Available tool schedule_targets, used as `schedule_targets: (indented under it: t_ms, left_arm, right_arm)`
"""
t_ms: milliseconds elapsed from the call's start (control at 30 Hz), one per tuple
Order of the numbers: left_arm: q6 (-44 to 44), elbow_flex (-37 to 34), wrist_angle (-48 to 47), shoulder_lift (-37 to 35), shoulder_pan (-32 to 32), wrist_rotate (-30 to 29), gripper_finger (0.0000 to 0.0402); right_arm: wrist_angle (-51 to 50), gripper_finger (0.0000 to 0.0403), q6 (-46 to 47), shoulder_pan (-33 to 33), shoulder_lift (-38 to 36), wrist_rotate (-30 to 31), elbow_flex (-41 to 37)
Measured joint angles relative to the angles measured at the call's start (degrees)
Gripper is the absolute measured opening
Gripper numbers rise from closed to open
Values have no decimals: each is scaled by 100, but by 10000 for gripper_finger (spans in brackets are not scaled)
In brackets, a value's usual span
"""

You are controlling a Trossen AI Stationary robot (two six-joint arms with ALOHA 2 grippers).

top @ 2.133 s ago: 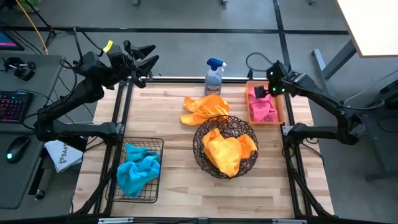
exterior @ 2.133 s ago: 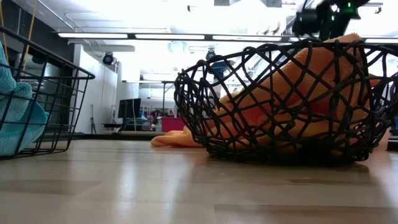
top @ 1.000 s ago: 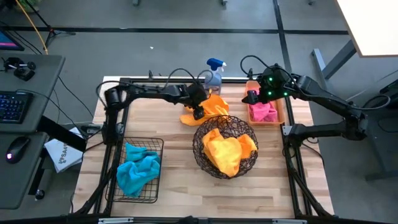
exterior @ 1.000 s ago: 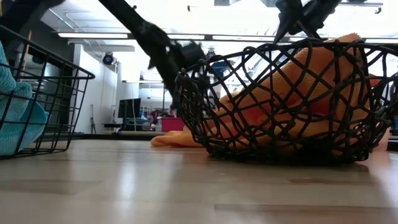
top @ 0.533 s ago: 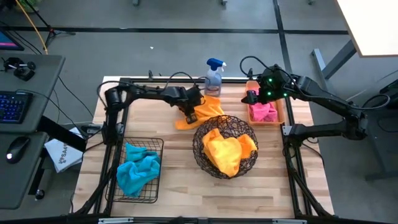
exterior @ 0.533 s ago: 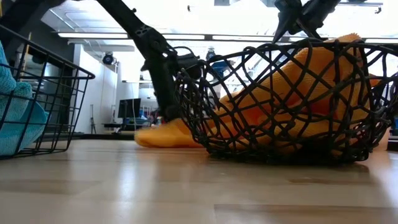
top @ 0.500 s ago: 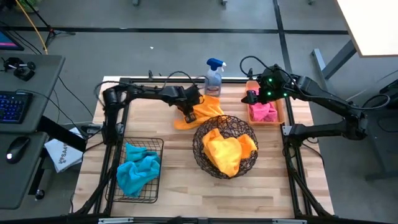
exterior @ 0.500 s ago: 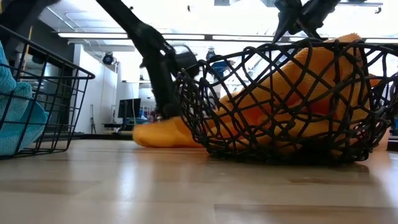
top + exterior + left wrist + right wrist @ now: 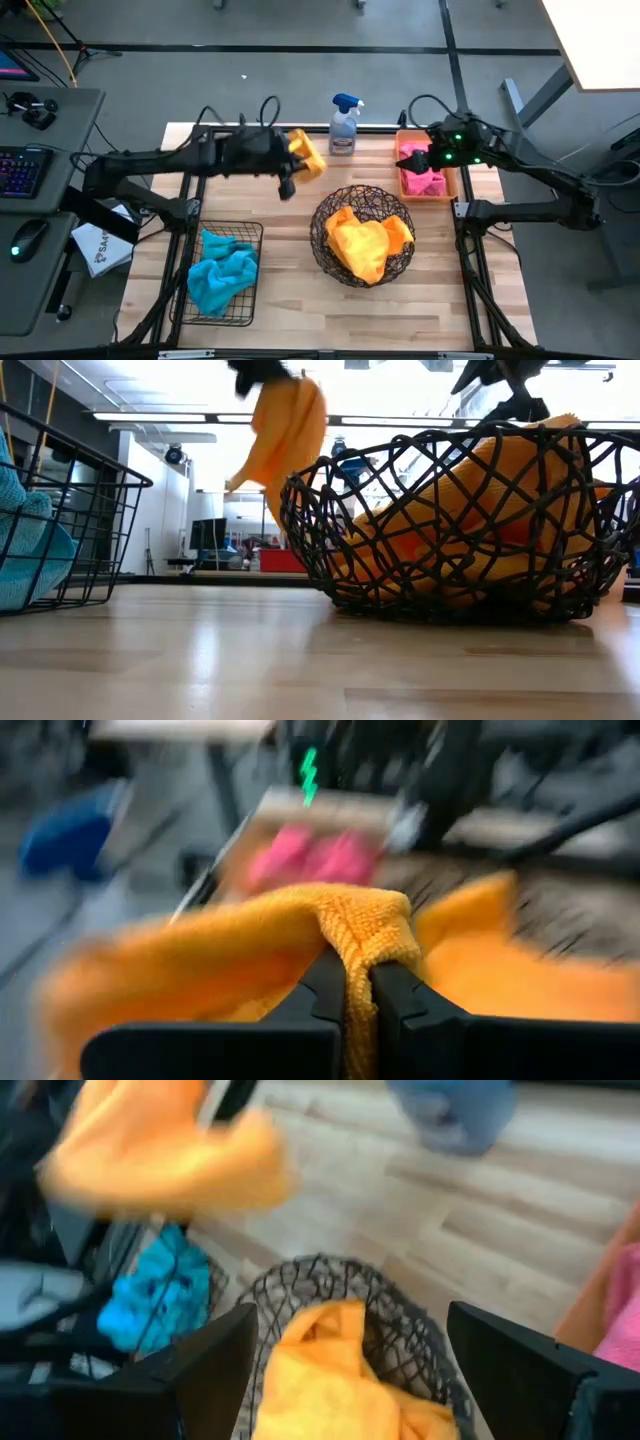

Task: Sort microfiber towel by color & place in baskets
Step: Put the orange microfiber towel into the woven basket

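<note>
My left gripper is shut on an orange-yellow towel, held in the air left of the round dark woven-wire basket; the towel also shows in the low view. Another orange-yellow towel lies in that round basket. My right gripper is open and empty above the orange tray, which holds a pink towel. A teal-blue towel lies in the black wire-grid basket. My left gripper pinches a bunched fold of the orange-yellow towel between its two fingers. The towel is lifted clear of the table and hangs slack below the gripper, its lower end beside the round basket's rim.
A blue-topped spray bottle stands at the table's far edge, between the held towel and the orange tray. The round basket sits in the middle right, the black wire basket at the near left. Bare wood lies between them.
My left gripper, shut on the orange-yellow towel, has lifted it clear of the table, and the towel now hangs in the air left of the round basket.
</note>
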Motion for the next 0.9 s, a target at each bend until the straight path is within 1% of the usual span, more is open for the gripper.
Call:
schedule_targets:
  t_ms: [100, 200, 300, 433, 500, 667, 767, 900]
  left_arm:
    - [153, 294, 879, 102, -746, -320, 1]
    - [557, 366, 1621, 392, -1197, -433, 1]
    - [588, 357, 1941, 771, -1347, -451, 1]
    - [247, 362, 1988, 1275, -1292, -464, 0]
    - [33, 360, 2080, 1659, -1259, -258, 0]
    - [-426, 351, 2870, 2709, -1288, 1080, 0]
    - [-475, 351, 2804, 3201, -1350, 1238, 0]
    - [-770, 351, 2622, 3515, -1338, 1244, 12]
  right_arm:
    - [0, 321, 18, 15, -262, 337, 0]
    - [0, 321, 40, 15, -471, 573, 0]
    - [0, 321, 42, 15, -607, 615, 0]
    - [-2, 321, 42, 15, -665, 616, 0]
    - [-2, 321, 40, 15, -651, 616, 0]
    - [-2, 321, -2, 15, -578, 618, 0]
    - [-2, 321, -2, 15, -563, 618, 0]
    - [-2, 321, 16, 15, -565, 620, 0]
